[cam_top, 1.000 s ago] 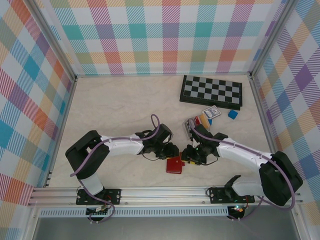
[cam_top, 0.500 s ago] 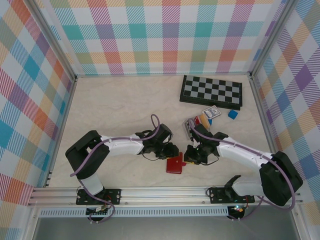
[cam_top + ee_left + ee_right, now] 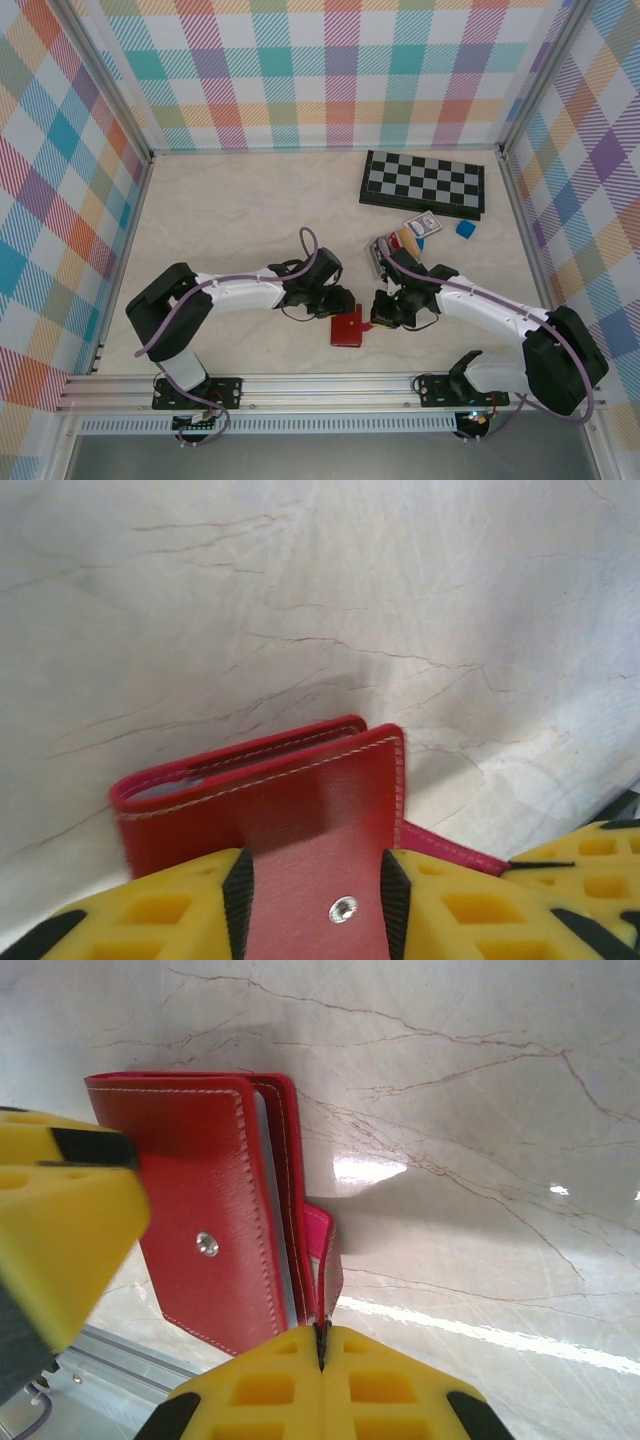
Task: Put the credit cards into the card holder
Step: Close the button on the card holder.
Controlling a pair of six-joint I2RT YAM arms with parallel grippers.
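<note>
Pinching the card holder (image 3: 200,1190) by a thin pink inner flap, your right gripper (image 3: 322,1352) has its yellow fingers pressed flat together, with no gap between them. Your left gripper (image 3: 315,880) sits with its jaws part-way apart. The holder's front cover with its metal snap lies beneath and between them; can't tell if it squeezes. The holder lies on the marble-look table (image 3: 300,580) toward the near edge, between your two grippers, cover slightly lifted and grey sleeves showing at the open side. The credit cards (image 3: 393,242) lie in a small pile behind your right wrist, apart from the holder and partly hidden by the arm. Beyond them are a patterned box (image 3: 422,226), a blue block (image 3: 465,228) and a chessboard (image 3: 423,183) near the back wall.
</note>
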